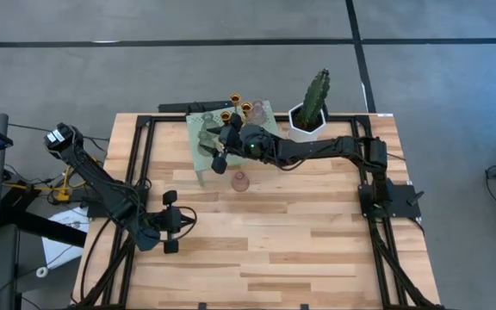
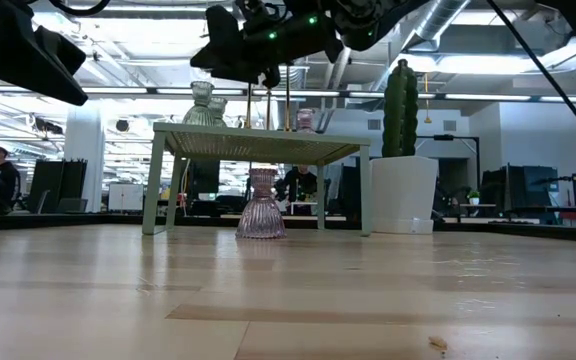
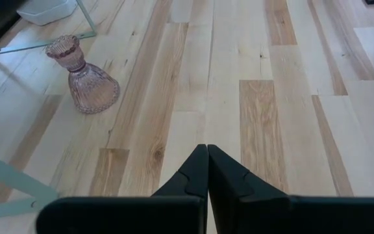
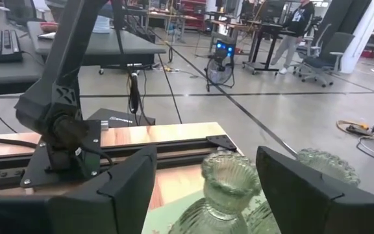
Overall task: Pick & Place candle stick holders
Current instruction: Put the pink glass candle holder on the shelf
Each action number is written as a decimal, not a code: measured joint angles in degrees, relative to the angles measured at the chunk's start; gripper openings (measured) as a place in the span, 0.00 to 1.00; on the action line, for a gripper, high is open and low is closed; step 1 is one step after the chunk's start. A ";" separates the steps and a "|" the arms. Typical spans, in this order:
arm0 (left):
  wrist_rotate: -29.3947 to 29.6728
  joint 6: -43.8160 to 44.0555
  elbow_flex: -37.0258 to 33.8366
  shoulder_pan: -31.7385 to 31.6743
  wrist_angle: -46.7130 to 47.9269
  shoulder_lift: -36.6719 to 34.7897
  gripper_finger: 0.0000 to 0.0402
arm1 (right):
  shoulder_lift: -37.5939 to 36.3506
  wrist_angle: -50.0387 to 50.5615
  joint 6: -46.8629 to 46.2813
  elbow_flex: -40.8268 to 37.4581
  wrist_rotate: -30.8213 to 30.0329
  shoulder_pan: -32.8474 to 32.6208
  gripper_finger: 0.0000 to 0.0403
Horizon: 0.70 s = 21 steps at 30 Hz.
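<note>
The right end effector point(image 1: 217, 148) hovers released over the small green stand point(image 1: 198, 164), its fingers either side of a grey-green candle stick holder point(image 4: 229, 179). One pink holder point(image 1: 240, 182) stands on the desk point(image 1: 300, 250) just near of the stand. The left end effector point(image 3: 208, 156) waits clenched, low near-left.
</note>
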<state>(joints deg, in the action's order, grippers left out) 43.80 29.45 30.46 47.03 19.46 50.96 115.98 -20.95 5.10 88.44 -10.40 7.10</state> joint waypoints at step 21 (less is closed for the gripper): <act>-0.01 0.00 0.00 0.00 0.09 0.00 0.00 | -4.46 6.43 -0.10 0.20 3.32 -2.53 0.63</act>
<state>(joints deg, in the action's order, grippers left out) 43.79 29.45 30.46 47.03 19.55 50.96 111.52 -14.52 5.00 88.64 -7.08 4.56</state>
